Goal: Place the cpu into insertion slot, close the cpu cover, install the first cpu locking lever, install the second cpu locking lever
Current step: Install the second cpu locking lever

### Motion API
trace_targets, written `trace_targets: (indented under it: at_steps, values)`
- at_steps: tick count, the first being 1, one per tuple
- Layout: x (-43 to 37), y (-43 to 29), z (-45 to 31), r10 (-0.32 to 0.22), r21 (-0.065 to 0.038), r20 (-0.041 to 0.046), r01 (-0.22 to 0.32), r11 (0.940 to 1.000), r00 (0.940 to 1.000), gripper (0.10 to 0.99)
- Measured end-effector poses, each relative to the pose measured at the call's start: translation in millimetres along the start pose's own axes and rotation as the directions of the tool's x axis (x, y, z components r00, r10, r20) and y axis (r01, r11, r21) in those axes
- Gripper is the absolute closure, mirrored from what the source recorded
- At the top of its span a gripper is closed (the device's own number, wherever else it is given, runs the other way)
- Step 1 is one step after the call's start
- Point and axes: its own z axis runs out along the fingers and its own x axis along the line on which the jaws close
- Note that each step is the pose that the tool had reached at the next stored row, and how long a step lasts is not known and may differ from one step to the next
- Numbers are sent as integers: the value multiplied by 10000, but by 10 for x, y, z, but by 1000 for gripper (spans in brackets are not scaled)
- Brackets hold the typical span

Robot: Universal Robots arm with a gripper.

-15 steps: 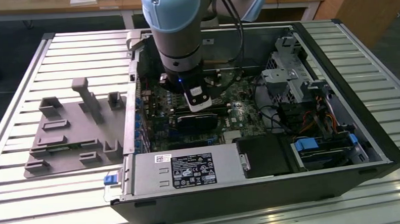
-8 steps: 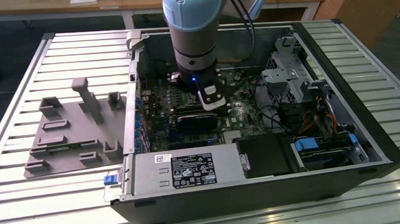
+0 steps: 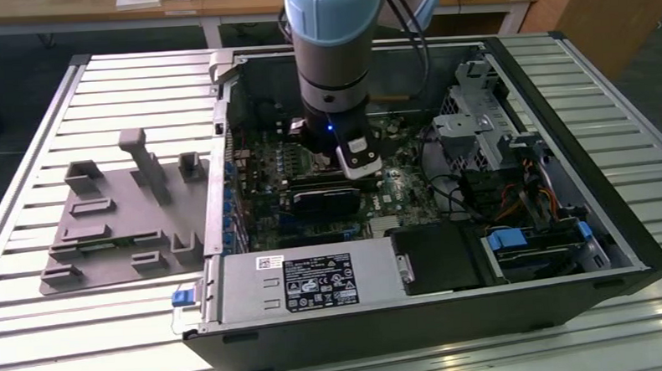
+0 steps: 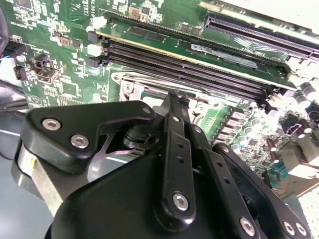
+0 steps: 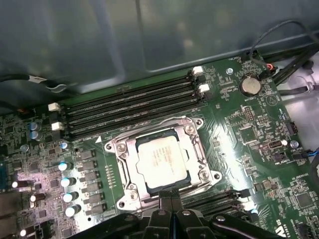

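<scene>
The cpu (image 5: 160,162), a small square chip with a dull silver top, lies flat in the insertion slot (image 5: 132,167) on the green motherboard. The cpu cover (image 5: 122,149), a silver frame with a square window, lies down around the chip. My gripper (image 5: 172,200) hangs just above the socket's edge with its black fingers pressed together and nothing between them. In the second wrist view the gripper (image 4: 175,97) points at the silver frame (image 4: 124,82) beside the memory slots. In the exterior view the gripper (image 3: 356,169) reaches down into the open computer case. I cannot make out the locking levers.
Long black memory slots (image 5: 134,107) run beside the socket, with a row of capacitors (image 5: 67,181) on another side. A black card (image 3: 326,198) sits just under the arm. The power supply (image 3: 302,279) and drive cage (image 3: 474,120) crowd the case. A grey fixture plate (image 3: 120,220) lies at the exterior view's left.
</scene>
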Motion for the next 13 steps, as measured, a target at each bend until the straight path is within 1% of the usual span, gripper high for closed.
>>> trace_targets:
  at_steps: [3,5,9,13]
  values:
    - [-11,35,9,6,143,-16,-6,9999,10000,984]
    - [-12,65,17,1,270,-11,-1,9996,10000,984]
    - [4,138,36,-19,632,52,16,9980,10000,984]
    - [24,210,55,-47,987,126,34,9951,9999,984]
